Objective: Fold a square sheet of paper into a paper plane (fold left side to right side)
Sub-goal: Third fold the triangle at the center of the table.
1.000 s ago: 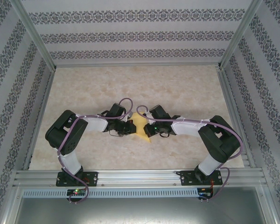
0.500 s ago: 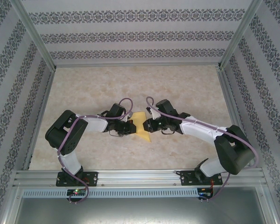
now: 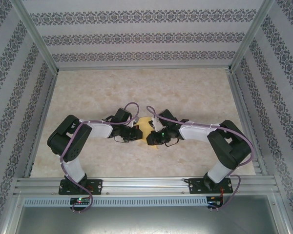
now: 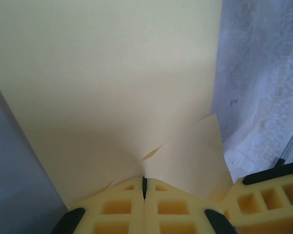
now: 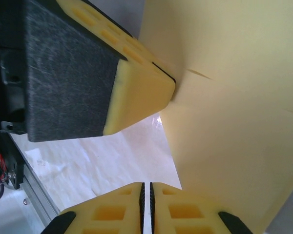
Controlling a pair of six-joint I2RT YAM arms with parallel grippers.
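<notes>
both arms bent elbows-out, wrists meeting mid-table. left gripper clamped on the yellow sheet; right gripper slightly open just beside it. from above the sheet's mostly hidden under them.

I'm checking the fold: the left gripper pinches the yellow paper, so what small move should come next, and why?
Probably the left gripper should carry its pinched edge of the square sheet of paper a little rightward. Its jaws are shut on the sheet, and the right gripper is slightly open beside that edge.
</notes>
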